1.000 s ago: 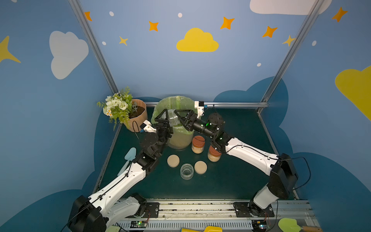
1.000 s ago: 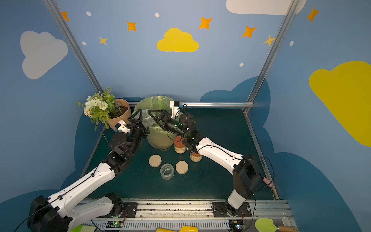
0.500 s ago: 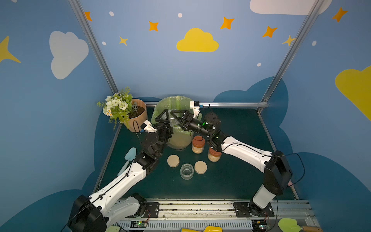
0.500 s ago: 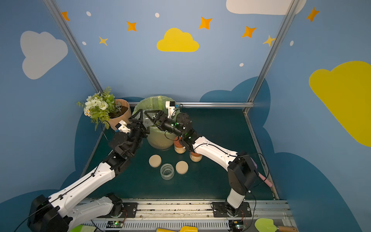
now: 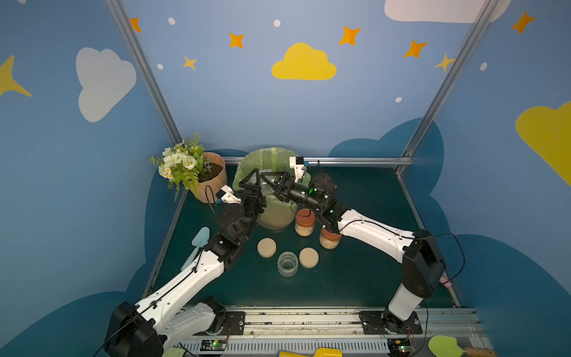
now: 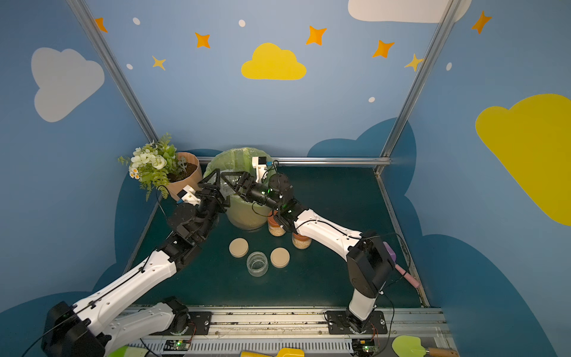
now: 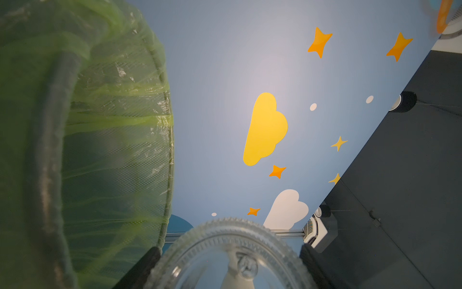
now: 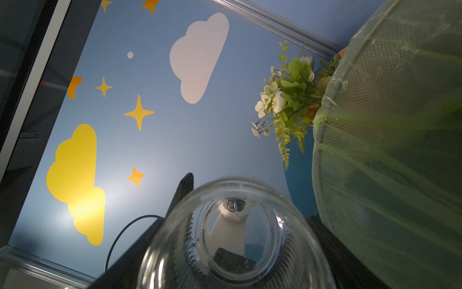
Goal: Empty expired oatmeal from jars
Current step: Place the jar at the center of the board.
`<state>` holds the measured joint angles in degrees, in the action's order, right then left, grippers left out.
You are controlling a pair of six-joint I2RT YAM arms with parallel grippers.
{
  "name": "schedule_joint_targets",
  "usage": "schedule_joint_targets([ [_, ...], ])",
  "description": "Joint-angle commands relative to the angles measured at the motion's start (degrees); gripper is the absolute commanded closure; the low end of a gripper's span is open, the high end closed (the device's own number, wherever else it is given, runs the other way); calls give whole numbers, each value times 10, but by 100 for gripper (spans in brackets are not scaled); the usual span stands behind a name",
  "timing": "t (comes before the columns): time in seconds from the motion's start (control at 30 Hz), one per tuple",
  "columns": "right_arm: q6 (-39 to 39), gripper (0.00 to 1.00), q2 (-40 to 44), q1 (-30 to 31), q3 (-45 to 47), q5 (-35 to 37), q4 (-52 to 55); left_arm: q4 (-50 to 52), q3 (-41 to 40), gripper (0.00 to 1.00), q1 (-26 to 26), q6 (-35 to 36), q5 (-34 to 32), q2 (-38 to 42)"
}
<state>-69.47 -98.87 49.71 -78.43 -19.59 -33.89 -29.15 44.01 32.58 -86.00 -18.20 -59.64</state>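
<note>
One clear glass jar (image 5: 265, 186) hangs empty and lidless over the bin (image 5: 275, 216), held from both sides. My left gripper (image 5: 252, 180) is shut on it; its ribbed base (image 7: 232, 232) fills the gap between the dark fingers (image 7: 147, 262). My right gripper (image 5: 273, 181) has closed on the same jar (image 8: 237, 250), a finger (image 8: 155, 230) pressed against each side. Two jars with rust-orange lids (image 5: 305, 222) (image 5: 330, 239) stand on the table holding pale oatmeal (image 5: 304, 230). An empty open jar (image 5: 287, 263) sits between two beige lids (image 5: 266, 247) (image 5: 308, 257).
The bin's green bag (image 6: 244, 160) rises at the back centre. A flower pot (image 5: 213, 177) stands at the back left. A pale blue scoop (image 5: 197, 244) lies along the left edge under my left arm. A green spatula (image 5: 445, 346) lies beyond the front rail.
My right gripper has slid left onto the jar held by my left gripper, and its fingers have closed round it. The left arm and the jar have stayed put.
</note>
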Motion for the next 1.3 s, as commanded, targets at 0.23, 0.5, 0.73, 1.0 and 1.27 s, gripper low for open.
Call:
schedule_joint_targets([
  [0.23,144,69,36,27,-23,20,132,118,-46,0,-22,57,-23,152],
  [0.5,287,70,25,71,-42,65,298,373,-133,0,-38,95,-92,390],
  [0.73,422,68,-29,142,-79,145,429,514,-226,0,-38,120,-137,596],
  [1.0,473,66,-82,195,-83,193,481,525,-241,0,-39,159,-106,597],
  [1.27,516,65,-120,215,-70,206,523,546,-205,0,-39,231,-115,573],
])
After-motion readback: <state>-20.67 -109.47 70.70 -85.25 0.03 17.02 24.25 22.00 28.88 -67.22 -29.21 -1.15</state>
